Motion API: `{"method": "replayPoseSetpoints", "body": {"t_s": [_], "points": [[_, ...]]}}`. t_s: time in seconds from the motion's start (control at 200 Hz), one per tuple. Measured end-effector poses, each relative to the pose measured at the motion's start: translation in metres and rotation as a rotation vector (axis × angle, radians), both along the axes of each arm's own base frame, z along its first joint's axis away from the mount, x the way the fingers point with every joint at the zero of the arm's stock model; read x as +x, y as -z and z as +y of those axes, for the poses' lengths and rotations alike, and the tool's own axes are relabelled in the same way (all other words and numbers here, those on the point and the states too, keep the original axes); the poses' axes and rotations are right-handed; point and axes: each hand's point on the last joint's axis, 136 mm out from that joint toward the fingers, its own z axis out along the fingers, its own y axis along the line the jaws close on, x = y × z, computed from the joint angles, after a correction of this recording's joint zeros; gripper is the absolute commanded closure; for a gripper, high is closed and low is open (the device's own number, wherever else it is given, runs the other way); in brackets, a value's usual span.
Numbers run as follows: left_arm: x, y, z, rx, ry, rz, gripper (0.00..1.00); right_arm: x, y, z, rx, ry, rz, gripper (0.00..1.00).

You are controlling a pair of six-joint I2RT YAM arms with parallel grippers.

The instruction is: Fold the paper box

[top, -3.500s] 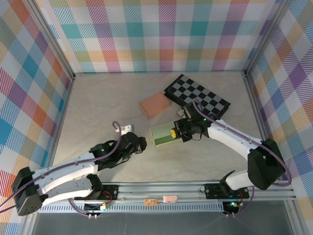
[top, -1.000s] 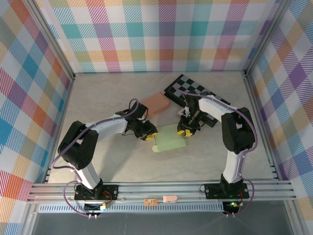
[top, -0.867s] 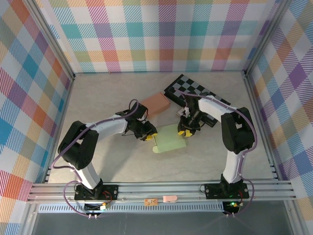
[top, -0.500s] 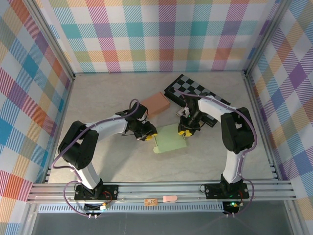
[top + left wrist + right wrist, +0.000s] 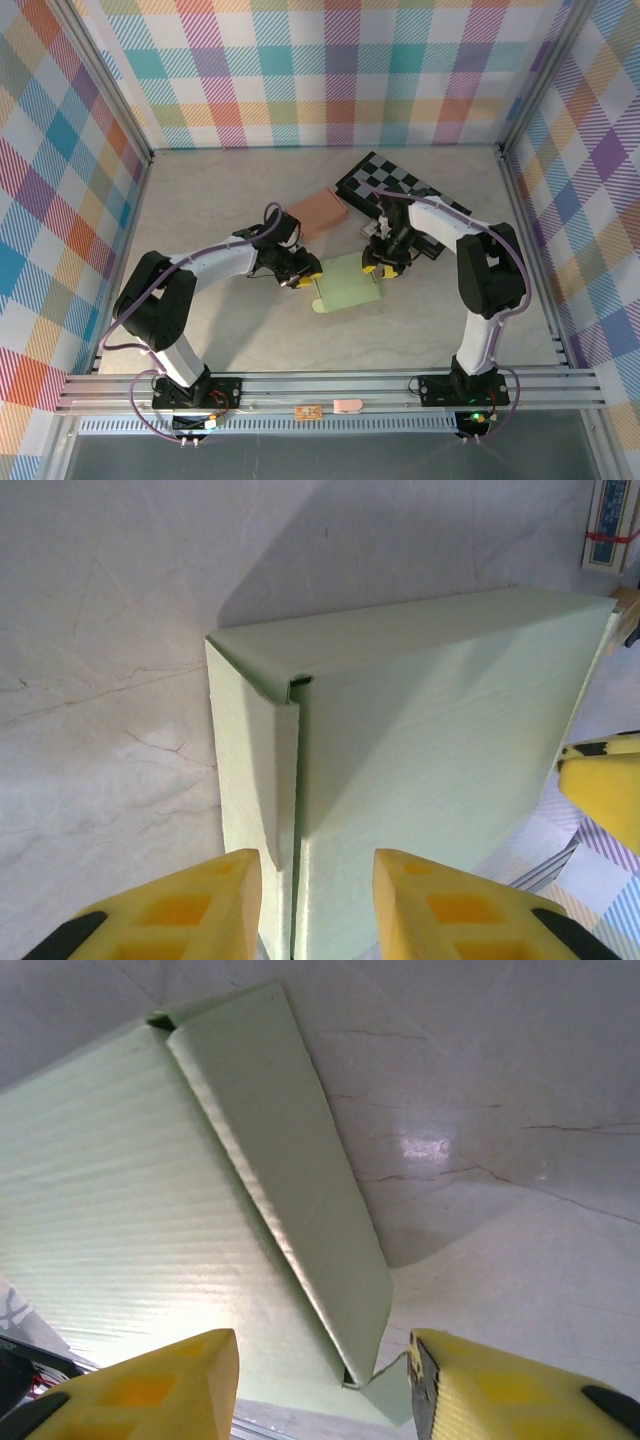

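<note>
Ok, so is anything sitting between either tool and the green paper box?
Nothing visible. The left tool is open at the left edge of the green paper box, the right tool open at its far right corner, each straddling a flap. The pink box and checkerboard lie farther back.

The paper box [image 5: 345, 285] is pale green card, matt, with fine parallel ribbing across its broad face like thin corrugated board. The bench [image 5: 220, 200] has a pale stone-look surface with thin dark veins, smooth, with a slight sheen that throws a small glare in the right wrist view. The yellow fingers [image 5: 180, 910] of the left jaws look like matt moulded plastic with shallow recesses. The salmon box [image 5: 316, 212] looks like matt card, the checkerboard [image 5: 385, 172] like flat printed board. The rail [image 5: 330, 385] is brushed metal; the arm shells [image 5: 215, 262] are glossy white plastic.
</note>
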Motion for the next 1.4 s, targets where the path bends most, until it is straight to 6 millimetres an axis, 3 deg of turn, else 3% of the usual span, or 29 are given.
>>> {"method": "replayPoseSetpoints", "body": {"t_s": [0.135,0.38,0.555,0.615,0.805,0.985,1.4], "points": [[-0.004,0.004,0.001,0.002,0.004,0.010,0.69,-0.001,0.005,0.000,0.004,-0.002,-0.001,0.54],[-0.005,0.008,-0.001,0.005,0.011,0.014,0.83,-0.005,0.015,0.001,0.013,-0.001,0.023,0.62],[-0.005,0.009,-0.001,0.006,0.012,0.013,0.85,-0.005,0.015,0.002,0.018,0.000,0.023,0.63],[-0.005,0.010,-0.001,0.008,0.012,0.013,0.83,-0.004,0.015,0.001,0.018,0.005,0.023,0.62],[-0.006,0.004,0.004,0.044,0.020,-0.001,0.57,0.002,0.006,-0.006,0.015,0.028,-0.015,0.49],[-0.002,-0.013,-0.001,-0.006,0.025,-0.033,0.57,0.016,-0.011,-0.019,0.087,0.097,-0.081,0.41],[-0.006,0.006,-0.005,-0.016,0.042,0.012,0.61,0.023,0.006,-0.013,0.215,0.135,-0.064,0.40]]}}
